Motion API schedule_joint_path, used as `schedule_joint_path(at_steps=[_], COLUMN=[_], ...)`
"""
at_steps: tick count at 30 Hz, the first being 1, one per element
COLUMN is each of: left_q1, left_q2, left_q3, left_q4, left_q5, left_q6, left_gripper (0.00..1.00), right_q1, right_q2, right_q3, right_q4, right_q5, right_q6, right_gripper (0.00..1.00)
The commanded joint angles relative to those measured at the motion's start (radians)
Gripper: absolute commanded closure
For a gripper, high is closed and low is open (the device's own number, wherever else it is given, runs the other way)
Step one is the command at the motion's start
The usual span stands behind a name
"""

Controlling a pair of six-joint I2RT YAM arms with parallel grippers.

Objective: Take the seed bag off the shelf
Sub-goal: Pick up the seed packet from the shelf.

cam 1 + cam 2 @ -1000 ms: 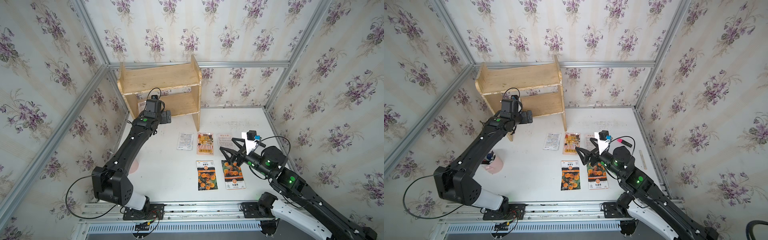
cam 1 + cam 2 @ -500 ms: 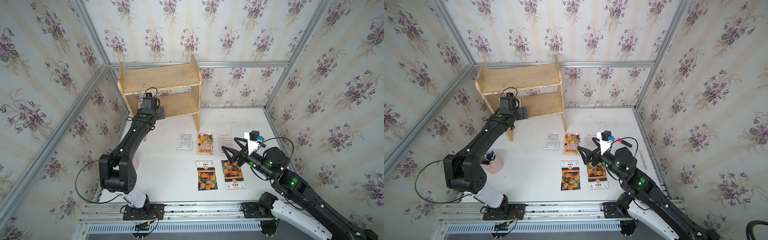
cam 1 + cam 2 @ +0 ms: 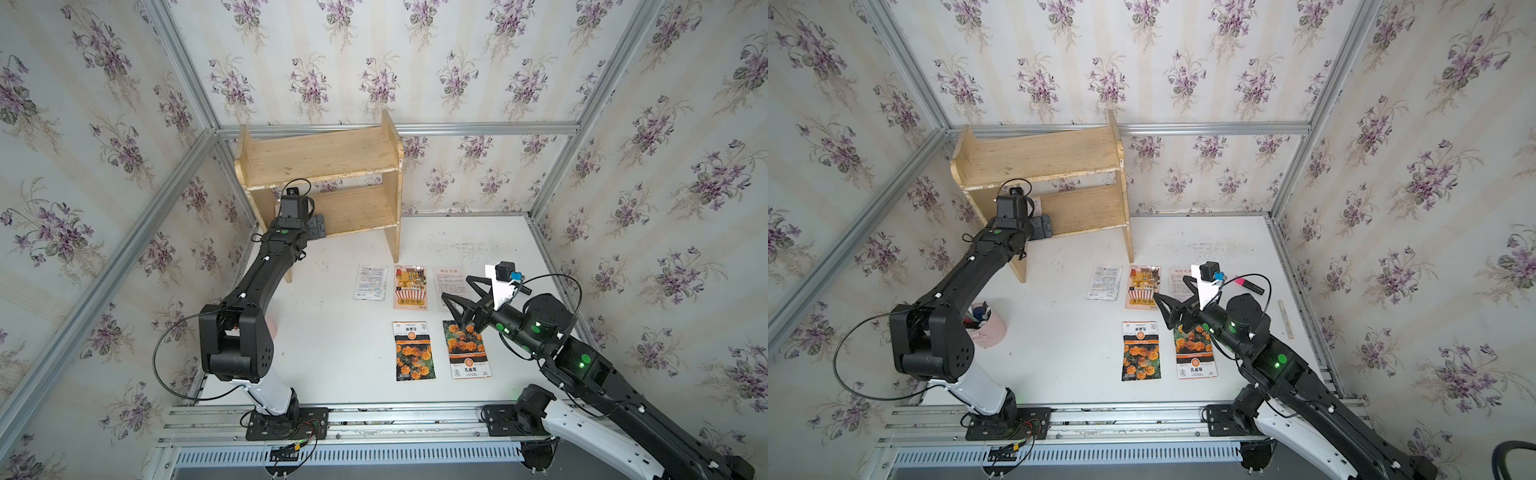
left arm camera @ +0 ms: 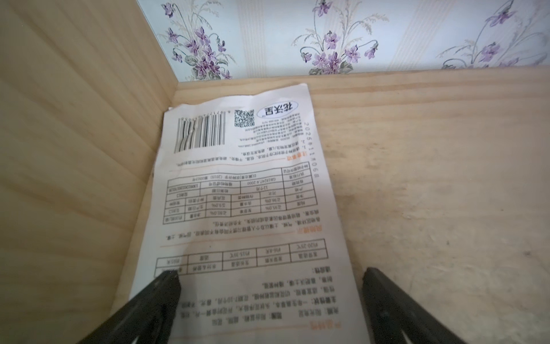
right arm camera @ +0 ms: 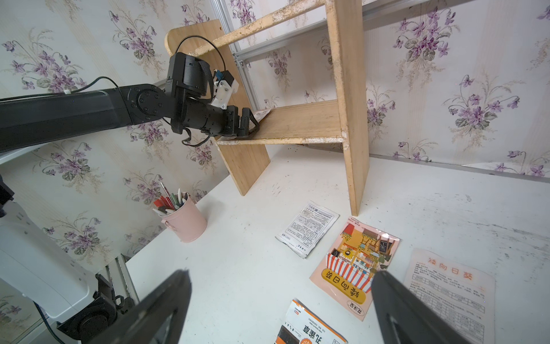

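The shelf [image 3: 324, 158] of pale wood stands at the back left of the table in both top views. The seed bag [image 4: 238, 202] lies flat on the lower tier, printed white side with a barcode up, its edge against the left side panel. My left gripper [image 4: 270, 275] reaches in over the bag's near end, open. One fingertip [image 4: 169, 278] is over the bag and the other is over bare wood. In the right wrist view the left gripper [image 5: 248, 119] sits at that tier's front edge. My right gripper [image 3: 455, 286] hovers open above the table.
Several seed packets lie on the white table: a white one [image 3: 370, 282], a striped orange one [image 3: 410, 287], a pale printed one [image 3: 449, 286] and two marigold ones [image 3: 413, 351]. A pink pen cup [image 3: 986, 328] stands by the left arm. A marker [image 3: 1248, 284] and a wooden stick [image 3: 1285, 318] lie at the right.
My left arm has folded its elbow back and swung the open gripper left and deeper into the lower tier's left end. The right arm has hardly moved.
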Motion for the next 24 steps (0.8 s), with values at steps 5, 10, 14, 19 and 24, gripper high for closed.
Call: schedule_joint_path(at_steps=[5, 10, 14, 19, 24], left_q1=[-0.023, -0.064, -0.091, -0.125, -0.129], left_q2=[-0.089, -0.112, -0.117, -0.144, -0.181], left_q3=[-0.078, -0.090, -0.072, -0.066, -0.072], left_q4=[-0.010, -0.018, -0.029, -0.034, -0.029], left_q5=[0.076, 0.076, 0.065, 0.030, 0.013], left_q6=[-0.107, -0.136, -0.152, -0.156, -0.154], left_gripper=[0.00, 0.00, 0.00, 0.00, 0.00], right_q1=[0.002, 0.002, 0.002, 0.002, 0.002], right_q2=[-0.007, -0.016, -0.027, -0.037, -0.035], right_q3=[-0.005, -0.008, -0.010, -0.012, -0.016], right_q4=[0.008, 0.010, 0.006, 0.003, 0.005], right_q5=[-0.003, -0.005, -0.001, 0.002, 0.000], right_q6=[0.012, 0.018, 0.020, 0.021, 0.024], right_gripper=[0.01, 0.02, 0.02, 0.02, 0.02])
